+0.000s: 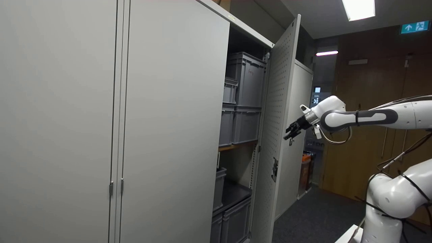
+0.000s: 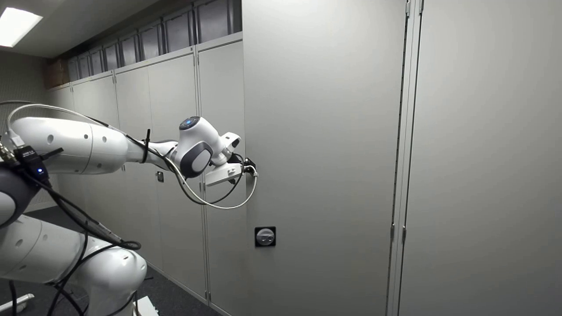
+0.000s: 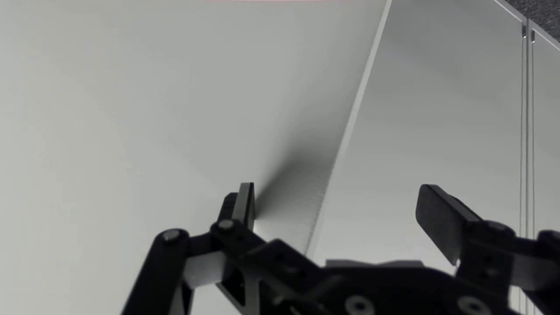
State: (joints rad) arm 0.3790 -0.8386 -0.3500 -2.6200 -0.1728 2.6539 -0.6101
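My gripper [image 3: 337, 192] is open, with nothing held between its pads. In an exterior view the gripper [image 1: 287, 134] points down toward the free edge of a grey cabinet door [image 1: 282, 101] that stands swung out. From an exterior view on the outer side, the door [image 2: 325, 131] appears as a broad plain panel, and the fingers are mostly hidden behind the wrist hardware. In the wrist view the left finger [image 3: 247, 201] is close to the door face [image 3: 153, 109], where a shadow runs up to it; contact cannot be told. The door's edge [image 3: 363, 83] runs between the two fingers.
Grey bins [image 1: 249, 81] fill shelves inside the cabinet. A latch [image 1: 275, 168] sits on the door's inner side, and a round lock [image 2: 265, 236] on its outer side. More closed cabinets [image 2: 131, 131] line the wall. Loose cables [image 2: 219, 206] hang below the wrist.
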